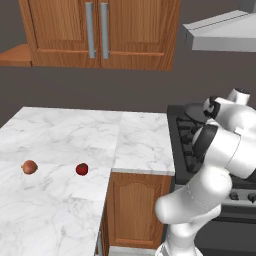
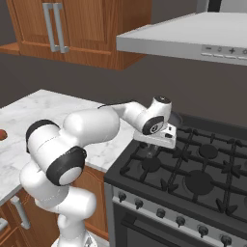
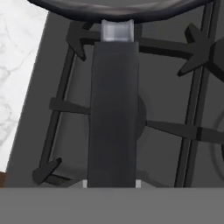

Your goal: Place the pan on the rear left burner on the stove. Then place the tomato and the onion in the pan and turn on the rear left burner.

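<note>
The pan [image 3: 113, 8] is at the top of the hand view, with its long dark handle [image 3: 113, 113] running down to my gripper [image 3: 111, 183], which is shut on the handle's end. Its bowl [image 2: 177, 117] sits over the rear left part of the stove [image 2: 193, 193], just behind my hand, and covers the rear left burner. I cannot tell whether it rests on the grate. A round burner cap [image 3: 141, 114] lies under the handle. The tomato [image 1: 82, 169] and the onion [image 1: 29, 167] lie side by side on the marble counter [image 1: 60, 135], far left of the arm.
A grey range hood [image 2: 193, 41] hangs above the stove. Dark knobs [image 2: 159, 212] line the silver front panel. Wooden wall cabinets [image 1: 100, 30] hang over the counter. The counter's edge meets the stove's left side [image 3: 22, 87].
</note>
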